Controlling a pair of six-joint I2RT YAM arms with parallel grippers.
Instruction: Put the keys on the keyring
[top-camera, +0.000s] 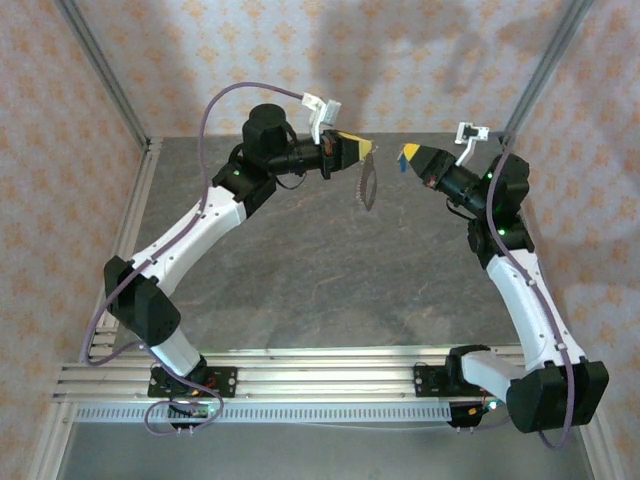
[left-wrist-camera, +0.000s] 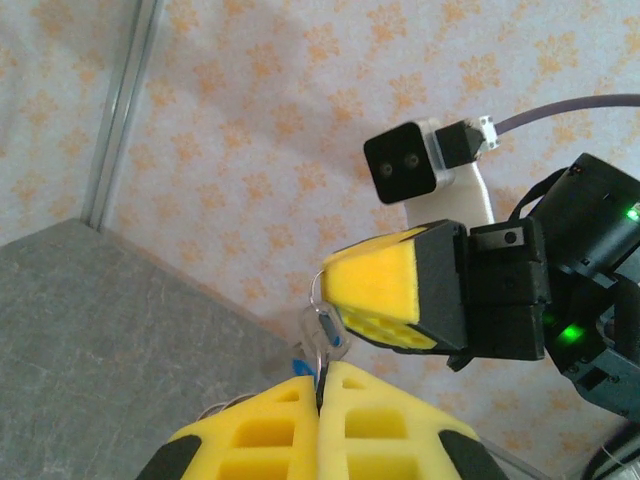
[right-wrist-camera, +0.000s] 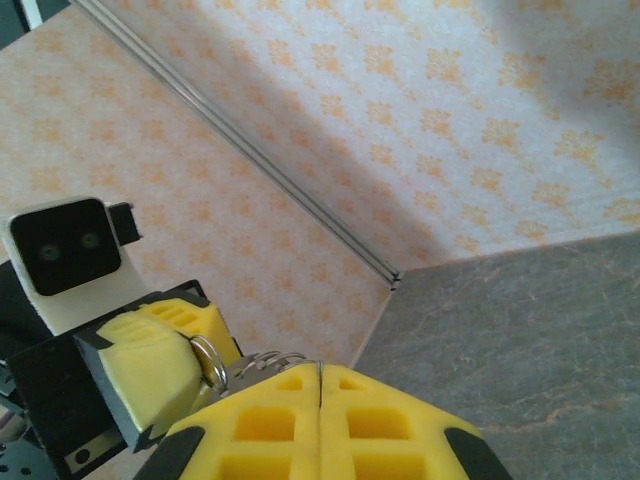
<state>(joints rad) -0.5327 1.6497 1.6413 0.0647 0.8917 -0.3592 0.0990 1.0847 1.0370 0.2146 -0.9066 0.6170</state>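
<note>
Closest in, both arm bases are bolted onto the metal rails (top-camera: 320, 365) at the near edge, and the grey stone-look table (top-camera: 330, 290) is spread out beyond them. Further back, the two arms are bent in toward each other so the tips are set nearly nose to nose, up off the table and close to the back wall.

The left gripper (top-camera: 363, 148) is pressed shut, yellow pads together, and the keyring (top-camera: 367, 187) is pinched at its tip. From above, the keyring is seen dangling down from that pinch as a thin pale loop. Whether its bottom end is touching the table can't be told. In the left wrist view a thin loop is seen poking up out of the seam between the pads.

The right gripper (top-camera: 408, 153) is clamped shut too, with the key (top-camera: 402, 159) gripped at its tip. Only the little blue head can really be made out, and the shaft is too small to be picked out. The key is held just beside the top of the keyring. In the left wrist view the blue bit is seen right up against the loop, but whether it's actually threaded on can't be told.

Behind all that, the orange-patterned wall (top-camera: 400, 60) is seen, with metal frame posts (top-camera: 100, 70) at the corners.
</note>
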